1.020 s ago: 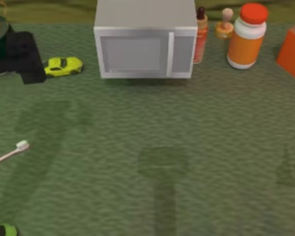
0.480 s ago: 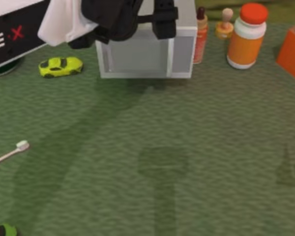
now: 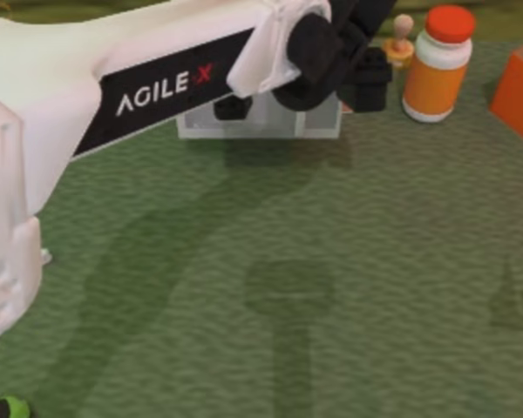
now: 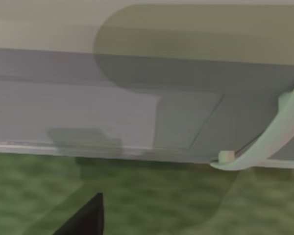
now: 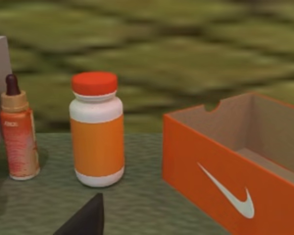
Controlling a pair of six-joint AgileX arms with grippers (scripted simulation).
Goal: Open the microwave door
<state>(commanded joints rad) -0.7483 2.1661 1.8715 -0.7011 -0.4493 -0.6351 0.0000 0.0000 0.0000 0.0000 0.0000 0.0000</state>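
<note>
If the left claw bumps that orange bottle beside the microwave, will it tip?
Probably, if struck high: the orange bottle stands upright, taller than wide, on a narrow base. It looks like rigid plastic, so unlikely to deform. Toppled, its round body could roll toward the orange box.

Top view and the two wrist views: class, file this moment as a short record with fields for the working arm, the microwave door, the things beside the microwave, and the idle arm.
working arm: left arm, stretched from the table's left across the microwave; left gripper at its right front corner
microwave door: door looks shut, pale handle not gripped
beside microwave: dropper bottle, orange pill bottle, wooden peg figure, open orange shoebox
idle arm: right arm out of the top view
</note>
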